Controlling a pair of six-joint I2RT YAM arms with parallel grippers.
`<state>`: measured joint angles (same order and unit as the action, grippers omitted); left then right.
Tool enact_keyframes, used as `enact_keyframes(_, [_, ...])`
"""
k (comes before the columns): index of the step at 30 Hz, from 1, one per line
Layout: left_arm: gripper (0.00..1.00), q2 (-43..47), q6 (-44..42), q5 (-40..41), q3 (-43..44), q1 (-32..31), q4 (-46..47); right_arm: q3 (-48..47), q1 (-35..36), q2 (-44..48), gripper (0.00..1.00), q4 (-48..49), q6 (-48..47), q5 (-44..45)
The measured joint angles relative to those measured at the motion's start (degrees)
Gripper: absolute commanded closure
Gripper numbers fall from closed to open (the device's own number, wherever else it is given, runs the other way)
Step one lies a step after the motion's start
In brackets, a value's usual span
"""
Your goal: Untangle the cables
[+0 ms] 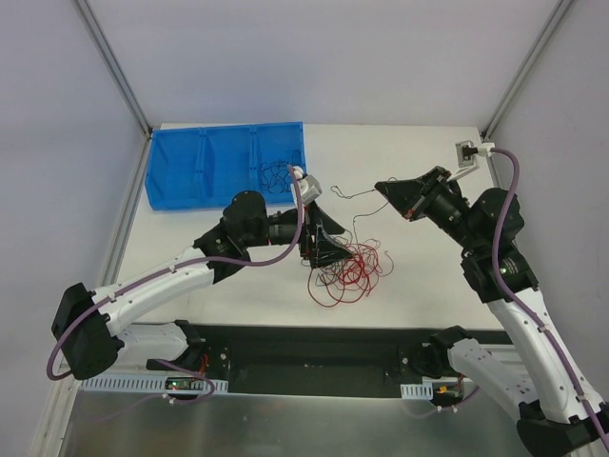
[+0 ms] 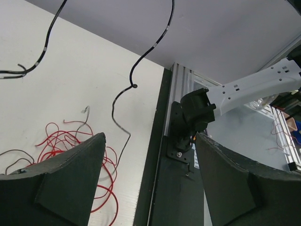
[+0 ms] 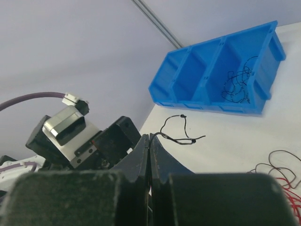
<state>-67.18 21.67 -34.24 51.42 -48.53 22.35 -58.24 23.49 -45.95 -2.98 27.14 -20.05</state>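
A: Where are the cables?

B: The loose tangle of thin red and black cables [image 1: 350,269] lies on the flat white surface [image 1: 419,276], about mid-width. More thin black cable loops [image 1: 274,176] sit in the right-hand compartment of the blue plastic divided bin [image 1: 200,167], at 10 o'clock from the tangle.

A: Left gripper?

B: The left gripper [image 2: 149,141] is over the tangle's 9 o'clock edge. Its fingers are spread wide with nothing between them. Its wrist view shows the red loops at 8 o'clock, under the left finger.

A: Right gripper?

B: The right gripper [image 3: 149,139] is at 1 o'clock from the tangle, well apart from it. Its fingers are pressed together. A single thin black cable strand [image 3: 181,117] comes out at the fingertips and looks pinched. From the top it runs toward 9 o'clock from the gripper. Can't tell if it touches the surface.
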Motion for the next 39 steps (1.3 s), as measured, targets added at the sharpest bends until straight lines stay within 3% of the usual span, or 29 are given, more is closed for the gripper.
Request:
enact_keyframes(13, [0.45,-2.51,0.59,3.89,3.91,-1.38,4.22,3.98,0.00,1.07,0.99,6.23,5.97,-2.38])
enact_keyframes(20, [0.65,-5.14,1.81,3.82,6.32,-1.42,4.83,4.63,0.00,2.10,0.99,7.06,6.73,-2.84])
enact_keyframes(21, [0.69,-5.27,1.88,3.82,6.43,-1.42,4.83,4.66,0.00,2.29,0.99,7.06,6.75,-2.84])
enact_keyframes(24, [0.97,-5.35,1.99,3.65,6.58,-1.44,4.83,4.70,0.00,2.99,0.99,7.08,6.86,-2.86])
enact_keyframes(26, [1.00,-5.35,2.34,3.67,6.60,-1.70,4.81,4.96,0.00,3.56,0.98,7.23,6.95,-2.86])
enact_keyframes(27, [1.00,-5.33,2.27,3.72,6.60,-1.77,4.74,5.33,0.00,3.96,0.88,7.30,6.93,-2.82])
enact_keyframes(30, [1.00,-4.72,1.84,4.68,6.56,-1.79,4.20,6.62,0.00,5.18,0.45,6.64,6.78,-2.45])
enact_keyframes(31, [1.00,-4.26,1.51,5.01,6.58,-1.79,3.74,6.93,0.00,5.55,0.38,5.62,6.12,-2.12])
enact_keyframes(35, [1.00,-2.03,-1.92,7.96,9.07,-1.75,-4.46,7.19,0.00,7.43,0.18,-2.80,0.52,0.70])
enact_keyframes(39, [1.00,-1.33,-6.10,10.95,15.91,-0.92,-12.94,8.76,0.00,12.74,0.09,-13.53,-7.56,6.38])
